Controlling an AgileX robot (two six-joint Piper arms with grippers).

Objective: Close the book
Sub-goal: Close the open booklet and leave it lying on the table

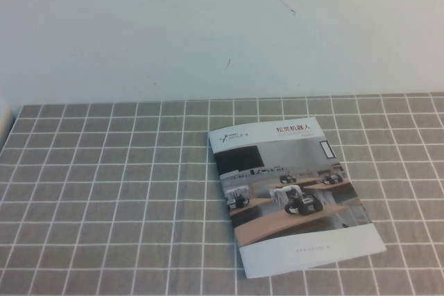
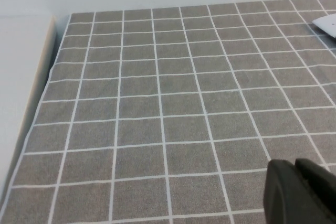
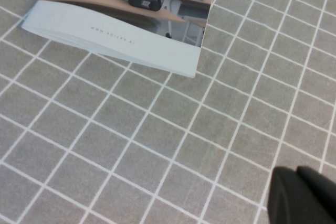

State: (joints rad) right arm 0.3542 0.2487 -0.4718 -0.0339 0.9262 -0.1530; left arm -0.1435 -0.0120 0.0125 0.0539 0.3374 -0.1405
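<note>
1. The booklet [image 1: 291,192] lies flat and cover-up on the checked tablecloth [image 1: 104,192], right of centre. It looks already shut.
2. The left gripper [image 2: 299,182] hangs over bare cloth well apart from the booklet, its jaws together and empty.
3. The right gripper [image 3: 299,187] hangs near the booklet's near right corner, its jaws also together and holding nothing.
4. Risk: any further push could slide the booklet on the cloth or catch its slightly bowed near edge, lifting the cover open.
</note>
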